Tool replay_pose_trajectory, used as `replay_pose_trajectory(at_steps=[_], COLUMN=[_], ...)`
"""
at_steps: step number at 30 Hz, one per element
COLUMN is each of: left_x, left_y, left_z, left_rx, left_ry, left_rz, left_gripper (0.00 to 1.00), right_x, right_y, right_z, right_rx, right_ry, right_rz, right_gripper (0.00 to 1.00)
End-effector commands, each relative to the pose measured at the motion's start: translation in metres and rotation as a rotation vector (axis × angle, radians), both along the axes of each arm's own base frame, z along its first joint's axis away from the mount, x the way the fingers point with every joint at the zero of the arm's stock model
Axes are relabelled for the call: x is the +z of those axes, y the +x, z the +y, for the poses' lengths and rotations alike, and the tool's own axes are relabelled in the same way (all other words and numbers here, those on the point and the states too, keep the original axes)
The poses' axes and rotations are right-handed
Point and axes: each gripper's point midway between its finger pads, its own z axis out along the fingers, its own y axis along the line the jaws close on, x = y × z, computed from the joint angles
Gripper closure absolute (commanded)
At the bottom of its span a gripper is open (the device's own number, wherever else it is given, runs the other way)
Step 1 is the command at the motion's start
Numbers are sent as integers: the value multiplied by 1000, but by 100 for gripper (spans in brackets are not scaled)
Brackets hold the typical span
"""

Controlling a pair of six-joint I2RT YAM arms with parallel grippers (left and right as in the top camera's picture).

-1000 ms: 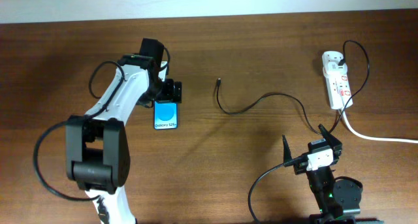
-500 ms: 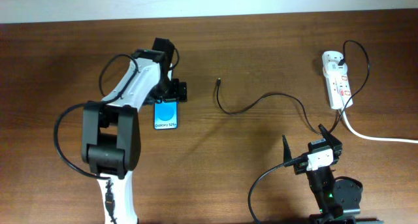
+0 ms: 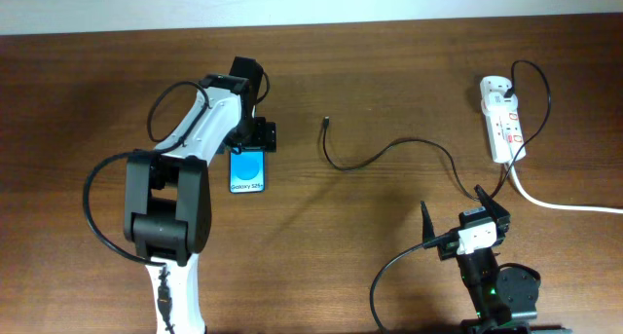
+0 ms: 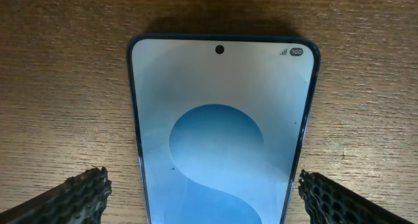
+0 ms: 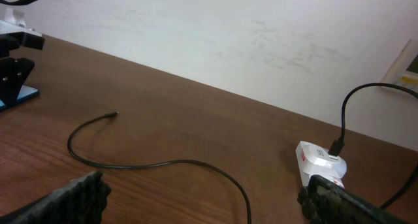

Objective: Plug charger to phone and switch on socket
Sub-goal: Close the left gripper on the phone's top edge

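The left claw (image 3: pixel 251 137) hangs over the far end of the phone (image 3: pixel 247 172) on the worktop (image 3: pixel 88 91). The black charger cable (image 3: pixel 389 149) curves from its loose tip (image 3: pixel 325 122) toward the white power strip (image 3: pixel 502 122).

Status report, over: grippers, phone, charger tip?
Left gripper open, astride phone. Right gripper open, empty. Charger tip lies loose, apart from phone. Nothing between them.
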Motion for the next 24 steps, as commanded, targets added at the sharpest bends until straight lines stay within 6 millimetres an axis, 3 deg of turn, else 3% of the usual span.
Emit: replay_pose_trajectory(at_steps=[1, 7, 24], left_x=[-10, -32, -32], left_y=[-1, -11, -15], left_z=[-1, -2, -1], left_rx=[-12, -9, -6], left_ry=[-6, -10, -6], left_rz=[25, 91, 109], left_gripper=[1, 1, 12], right_x=[-2, -2, -2], right_y=[-1, -1, -1], right_z=[4, 4, 4], right_rx=[18, 19, 19], right_ry=[8, 8, 8], right_rz=[3, 3, 3], right_gripper=[2, 2, 2])
